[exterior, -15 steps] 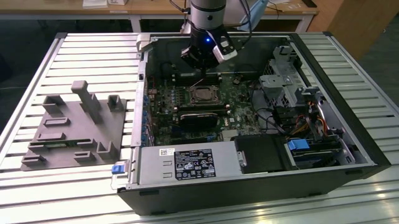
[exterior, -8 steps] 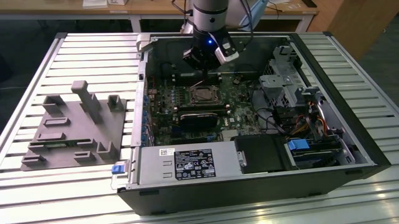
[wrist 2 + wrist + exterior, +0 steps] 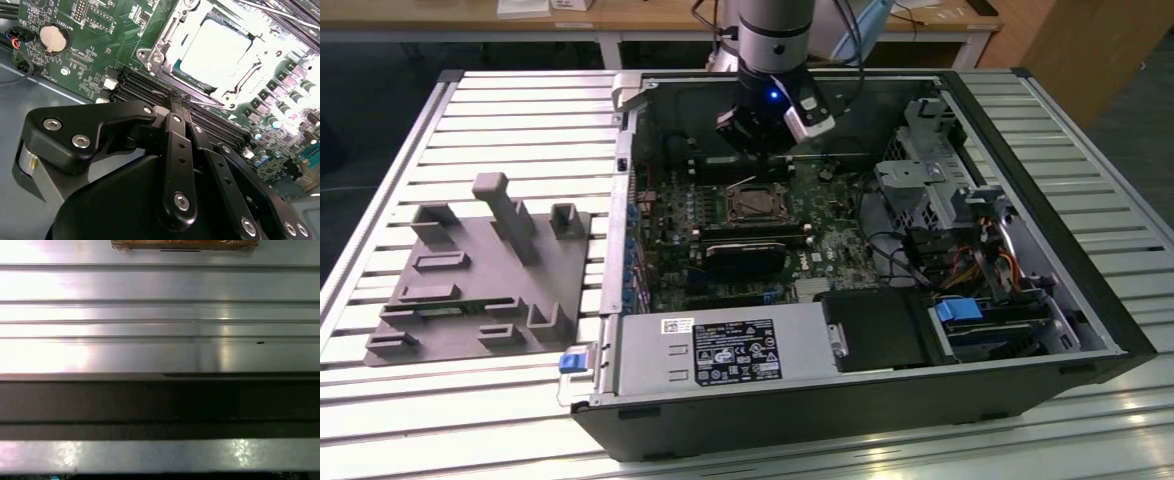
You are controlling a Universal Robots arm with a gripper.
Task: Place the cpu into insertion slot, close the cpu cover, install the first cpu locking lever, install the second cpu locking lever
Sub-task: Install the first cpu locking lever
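Note:
The cpu (image 3: 215, 47) lies flat in the insertion slot (image 3: 754, 206), its silver face glaring under the light. The cpu cover (image 3: 162, 37), a silvery frame, lies down around the chip, whose face shows through its window. A thin wire lever (image 3: 212, 105) runs along the socket's edge nearest the fingertips. My gripper (image 3: 176, 102) hangs just off that edge of the socket, above the long black memory slots (image 3: 140, 87), with its black fingers (image 3: 177, 150) drawn together and nothing visible between them. In the exterior view the gripper (image 3: 758, 150) hovers inside the open computer case, just behind the socket.
The open case (image 3: 1067, 290) lies on a slatted aluminium table (image 3: 520, 110). A black cooler block (image 3: 747, 255) sits in front of the socket, with drive bays and cables (image 3: 947, 250) to the exterior view's right. A grey fixture (image 3: 480, 270) stands at the left. The first wrist view faces table slats (image 3: 160, 315).

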